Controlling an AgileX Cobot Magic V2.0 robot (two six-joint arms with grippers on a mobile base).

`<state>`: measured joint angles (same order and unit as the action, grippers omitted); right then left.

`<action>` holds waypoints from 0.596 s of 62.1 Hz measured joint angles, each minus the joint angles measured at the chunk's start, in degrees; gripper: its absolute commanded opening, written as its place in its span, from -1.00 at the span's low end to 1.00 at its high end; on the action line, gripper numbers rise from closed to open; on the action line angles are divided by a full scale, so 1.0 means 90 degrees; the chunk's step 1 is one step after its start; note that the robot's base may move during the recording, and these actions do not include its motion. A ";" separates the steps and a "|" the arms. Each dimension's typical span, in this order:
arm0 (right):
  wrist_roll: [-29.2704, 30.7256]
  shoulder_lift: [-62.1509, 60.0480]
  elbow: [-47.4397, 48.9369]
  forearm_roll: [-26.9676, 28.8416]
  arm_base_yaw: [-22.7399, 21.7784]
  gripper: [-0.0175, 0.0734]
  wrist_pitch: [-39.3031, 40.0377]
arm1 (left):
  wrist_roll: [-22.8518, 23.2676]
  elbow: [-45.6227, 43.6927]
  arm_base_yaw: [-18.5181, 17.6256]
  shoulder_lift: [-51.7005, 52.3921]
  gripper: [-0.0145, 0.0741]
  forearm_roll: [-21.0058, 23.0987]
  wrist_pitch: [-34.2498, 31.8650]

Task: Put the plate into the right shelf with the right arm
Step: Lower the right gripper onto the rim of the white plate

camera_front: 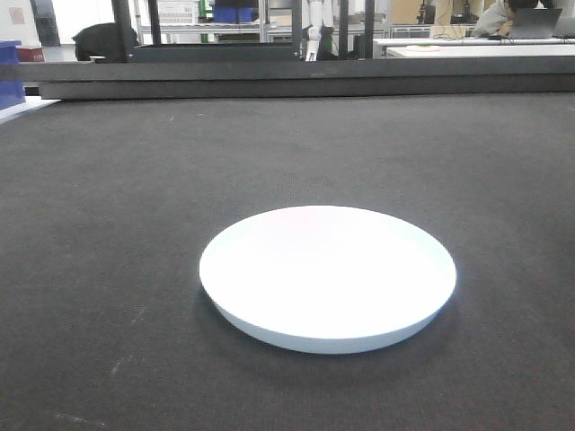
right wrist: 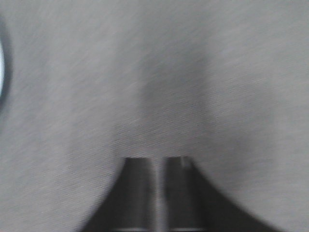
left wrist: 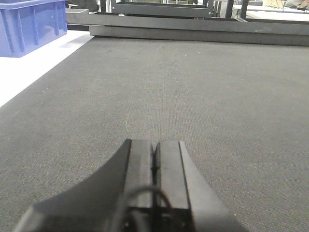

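Observation:
A plain white round plate point(camera_front: 328, 274) lies flat on the dark mat, near the front and just right of centre in the front view. No gripper shows in that view. The right wrist view is blurred. In it my right gripper point(right wrist: 158, 162) hovers over bare mat with its fingers almost together, a thin slit between them and nothing held. A bright sliver of the plate point(right wrist: 1, 67) shows at that view's left edge, well apart from the fingers. My left gripper point(left wrist: 154, 145) is shut and empty, low over the mat. The right shelf is out of view.
A blue plastic bin point(left wrist: 29, 24) stands on a white surface point(left wrist: 29, 77) at the far left, also seen in the front view point(camera_front: 9, 76). A dark low bar point(camera_front: 305, 81) runs along the mat's far edge. Metal racking and desks stand far behind it.

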<state>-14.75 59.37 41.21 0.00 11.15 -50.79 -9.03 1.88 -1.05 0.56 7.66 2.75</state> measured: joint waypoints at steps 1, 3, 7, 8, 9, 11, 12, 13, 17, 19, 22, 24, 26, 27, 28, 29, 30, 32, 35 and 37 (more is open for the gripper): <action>-0.0064 0.0103 0.0037 0.0000 0.0054 0.57 -0.0013 | 0.0000 0.0000 0.0000 0.0000 -0.96 0.0000 0.0000; -0.0222 0.0241 0.0134 0.0000 0.0159 0.71 -0.0052 | 0.0000 0.0000 0.0000 0.0000 -0.96 0.0000 0.0000; -0.0426 0.0563 0.0324 0.0000 0.0392 0.78 -0.0134 | 0.0000 0.0000 0.0000 0.0000 -0.96 0.0000 0.0000; -0.0467 0.0675 0.0394 -0.0033 0.0454 0.77 -0.0148 | 0.0000 0.0000 0.0000 0.0000 -0.96 0.0000 0.0000; -0.0488 0.0749 0.0441 -0.0033 0.0498 0.76 -0.0161 | 0.0000 0.0000 0.0000 0.0000 -0.96 0.0000 0.0000; -0.0518 0.0898 0.0541 -0.0033 0.0583 0.75 -0.0174 | 0.0000 0.0000 0.0000 0.0000 -0.96 0.0000 0.0000; -0.0535 0.1012 0.0598 -0.0033 0.0628 0.76 -0.0187 | 0.0000 0.0000 0.0000 0.0000 -0.96 0.0000 0.0000; -0.0563 0.1089 0.0680 -0.0048 0.0692 0.76 -0.0185 | 0.0000 0.0000 0.0000 0.0000 -0.96 0.0000 0.0000; -0.0665 0.1469 0.0976 -0.0061 0.0897 0.76 -0.0215 | 0.0000 0.0000 0.0000 0.0000 -0.96 0.0000 0.0000; -0.0716 0.1665 0.1136 -0.0073 0.1012 0.76 -0.0230 | 0.0000 0.0000 0.0000 0.0000 -0.96 0.0000 0.0000; -0.0757 0.1952 0.1377 -0.0073 0.1182 0.76 -0.0291 | 0.0000 0.0000 0.0000 0.0000 -0.96 0.0000 0.0000; -0.0778 0.2123 0.1522 -0.0073 0.1257 0.76 -0.0329 | 0.0000 0.0000 0.0000 0.0000 -0.96 0.0000 0.0000; -0.0809 0.2299 0.1674 -0.0073 0.1326 0.76 -0.0371 | 0.0000 0.0000 0.0000 0.0000 -0.96 0.0000 0.0000; -0.0826 0.2436 0.1754 -0.0073 0.1361 0.76 -0.0411 | 0.0000 0.0000 0.0000 0.0000 -0.96 0.0000 0.0000; -0.0857 0.2526 0.1875 -0.0073 0.1408 0.76 -0.0459 | 0.0000 0.0000 0.0000 0.0000 -0.96 0.0000 0.0000; -0.0898 0.2665 0.1959 -0.0073 0.1434 0.76 -0.0490 | 0.0000 0.0000 0.0000 0.0000 -0.96 0.0000 0.0000; -0.0949 0.2757 0.2080 -0.0073 0.1460 0.76 -0.0520 | 0.0000 0.0000 0.0000 0.0000 -0.96 0.0000 0.0000; -0.1010 0.2945 0.2243 -0.0073 0.1517 0.76 -0.0576 | 0.0000 0.0000 0.0000 0.0000 -0.96 0.0000 0.0000; -0.1078 0.3219 0.2481 -0.0073 0.1563 0.76 -0.0669 | 0.0000 0.0000 0.0000 0.0000 -0.96 0.0000 0.0000; -0.1134 0.3443 0.2661 -0.0073 0.1591 0.76 -0.0707 | 0.0000 0.0000 0.0000 0.0000 -0.96 0.0000 0.0000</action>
<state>-24.95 90.36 65.16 -0.66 25.47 -57.15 -9.03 1.88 -1.05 0.56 7.66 2.75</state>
